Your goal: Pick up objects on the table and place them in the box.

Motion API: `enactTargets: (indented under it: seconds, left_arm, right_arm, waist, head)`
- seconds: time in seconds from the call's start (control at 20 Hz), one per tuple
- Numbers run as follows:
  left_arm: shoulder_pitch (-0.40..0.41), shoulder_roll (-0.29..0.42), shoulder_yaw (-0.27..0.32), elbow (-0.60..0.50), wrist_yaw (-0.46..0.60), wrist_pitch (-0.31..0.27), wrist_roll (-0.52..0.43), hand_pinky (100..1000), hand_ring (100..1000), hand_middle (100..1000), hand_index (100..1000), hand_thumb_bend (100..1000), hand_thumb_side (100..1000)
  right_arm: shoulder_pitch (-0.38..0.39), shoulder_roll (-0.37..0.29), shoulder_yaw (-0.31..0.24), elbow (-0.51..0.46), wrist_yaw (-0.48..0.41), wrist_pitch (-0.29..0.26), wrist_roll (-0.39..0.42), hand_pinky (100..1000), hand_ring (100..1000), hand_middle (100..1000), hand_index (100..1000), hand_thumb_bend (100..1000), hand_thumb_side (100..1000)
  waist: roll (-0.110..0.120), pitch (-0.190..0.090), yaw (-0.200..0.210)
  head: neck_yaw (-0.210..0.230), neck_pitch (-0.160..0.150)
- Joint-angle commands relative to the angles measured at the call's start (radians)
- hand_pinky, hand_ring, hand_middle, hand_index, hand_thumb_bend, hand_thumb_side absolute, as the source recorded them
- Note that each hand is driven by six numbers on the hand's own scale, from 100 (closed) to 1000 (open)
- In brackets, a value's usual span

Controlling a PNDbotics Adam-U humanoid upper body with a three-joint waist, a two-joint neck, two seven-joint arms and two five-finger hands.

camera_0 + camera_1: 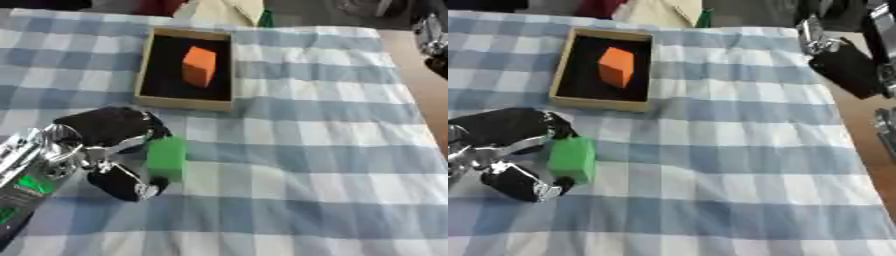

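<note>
Left hand (109,150): enters from the lower left, black fingers above and thumb below curled round a green block (166,158), pinching it between its far and near faces. The block stands upright between the fingertips, on or barely above the blue-and-white checked tablecloth (315,165); contact with the cloth cannot be told.

Box (186,102): shallow, pale wooden rim, black lining, lying ahead of the left hand and slightly to its right, well apart from it. An orange block (199,66) already lies inside, tilted, near the middle.

Right hand (846,67): black, at the far right edge of the right eye view, off the table's side, well apart from everything else. Whether its fingers are spread or curled cannot be told.

Risks, as judgement: the hold takes two opposite sides of the green block, but it may pivot or slip out during the lift. On the way forward the block may strike the box's near rim if carried low. Set down centrally, it could land on the orange block and tip over.

Markings: no brand, label or writing can be read on any item.
</note>
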Motion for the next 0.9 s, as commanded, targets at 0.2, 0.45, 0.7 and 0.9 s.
enactTargets:
  seconds: [0.2,0.45,0.7,0.9]
  left_arm:
    - [-0.014,0.058,0.049,-0.070,0.075,0.032,-0.032,808,741,664,831,100,409]
    - [-0.031,0.090,0.107,-0.123,0.159,0.093,-0.019,777,707,630,809,100,399]
    - [-0.081,0.113,0.158,-0.134,0.240,0.119,0.018,765,688,616,803,100,396]
    - [-0.139,0.105,0.170,-0.061,0.277,0.110,0.045,767,688,614,801,100,397]
  right_arm:
    - [-0.005,-0.017,-0.018,-0.015,0.000,0.004,-0.005,860,780,648,777,100,773]
    - [-0.007,-0.015,-0.020,-0.015,0.002,0.004,-0.008,859,779,648,777,100,771]
    - [-0.017,-0.014,-0.019,-0.015,0.002,0.003,-0.007,859,779,648,777,100,769]
    - [-0.025,-0.015,-0.014,-0.015,0.002,0.001,0.000,859,779,648,777,100,770]
  waist:
    - [0.014,-0.028,0.000]
    - [0.016,-0.028,-0.006]
    - [0.019,-0.026,-0.017]
    - [0.021,-0.021,-0.034]
  head:
    - [-0.019,-0.011]
    - [-0.034,-0.002]
    - [-0.036,0.002]
    - [-0.024,-0.003]
